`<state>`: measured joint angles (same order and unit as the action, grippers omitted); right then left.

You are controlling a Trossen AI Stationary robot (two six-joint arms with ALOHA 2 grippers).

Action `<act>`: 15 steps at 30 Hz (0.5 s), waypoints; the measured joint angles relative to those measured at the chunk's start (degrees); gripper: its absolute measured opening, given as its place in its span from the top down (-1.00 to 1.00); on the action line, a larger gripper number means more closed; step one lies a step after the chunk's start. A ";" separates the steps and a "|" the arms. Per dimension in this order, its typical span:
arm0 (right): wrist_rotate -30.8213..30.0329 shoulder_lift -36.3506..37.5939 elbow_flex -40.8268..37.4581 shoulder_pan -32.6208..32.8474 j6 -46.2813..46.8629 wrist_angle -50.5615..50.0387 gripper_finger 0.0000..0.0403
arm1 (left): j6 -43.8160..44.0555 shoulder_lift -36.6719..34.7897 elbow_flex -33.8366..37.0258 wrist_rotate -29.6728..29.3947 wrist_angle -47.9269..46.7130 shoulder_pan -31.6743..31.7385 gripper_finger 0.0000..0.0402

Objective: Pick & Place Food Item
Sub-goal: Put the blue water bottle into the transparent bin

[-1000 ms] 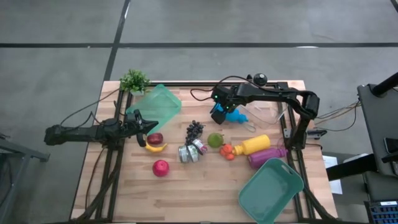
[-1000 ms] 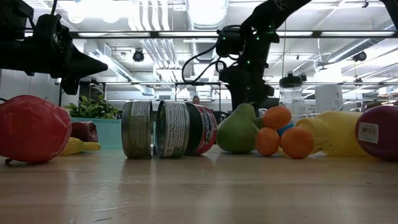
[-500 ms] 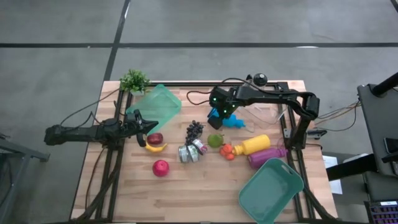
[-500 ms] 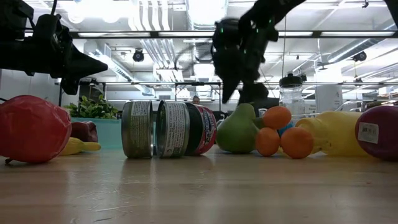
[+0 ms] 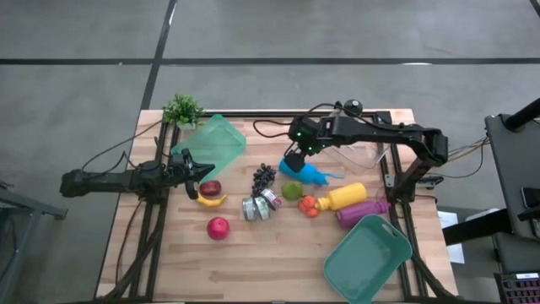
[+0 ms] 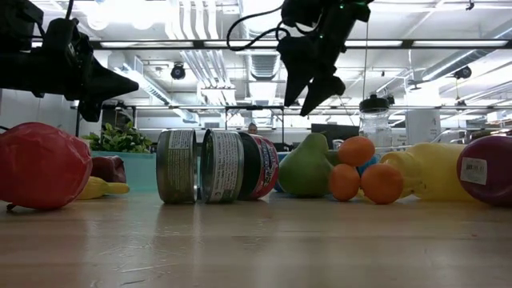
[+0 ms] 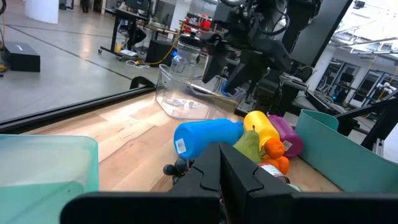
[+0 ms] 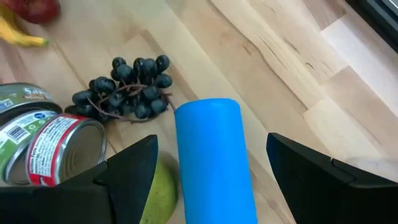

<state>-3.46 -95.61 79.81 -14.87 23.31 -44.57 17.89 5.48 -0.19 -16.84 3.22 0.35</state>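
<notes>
My right gripper (image 5: 294,160) hangs open in the air over a blue bottle (image 8: 214,168) that lies on its side on the table; its fingers stand either side of the bottle, well above it, touching nothing. In the low view this gripper (image 6: 302,100) is high above the green pear (image 6: 306,170). Dark grapes (image 5: 264,176), the pear (image 5: 292,190), small oranges (image 5: 308,204) and cans (image 5: 260,205) lie close by. My left gripper (image 5: 199,170) waits shut at the table's left, above a dark red apple (image 5: 210,187) and a banana (image 5: 211,200).
A red apple (image 5: 218,227) lies toward the near edge. Yellow (image 5: 346,196) and purple (image 5: 363,211) bottles lie right of the oranges. One teal bin (image 5: 211,143) stands at the far left by a plant (image 5: 182,110), another (image 5: 369,257) at the near right. A clear container (image 5: 359,152) sits far right.
My right gripper has risen from just over the table behind the pear to well above the blue bottle, tipping a little as it went and staying open. The bottle still lies on the table.
</notes>
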 joint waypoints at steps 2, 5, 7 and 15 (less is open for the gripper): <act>-0.02 -0.02 -0.03 0.00 0.00 -0.02 -0.49 | 0.00 0.00 0.00 -0.01 0.01 0.00 0.99; 0.08 -0.33 -0.09 0.00 0.04 0.03 -0.49 | 0.00 0.00 0.00 -0.01 0.00 0.01 0.99; 0.28 -0.56 -0.09 0.01 0.02 0.01 -0.49 | 0.00 0.00 0.01 0.00 0.00 0.01 0.99; 0.48 -0.88 -0.63 0.02 0.27 0.23 -0.49 | 0.00 0.00 -0.01 -0.01 0.00 0.00 0.99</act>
<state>-2.98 -96.49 79.18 -14.85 23.58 -44.34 17.89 5.48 -0.20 -16.86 3.22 0.35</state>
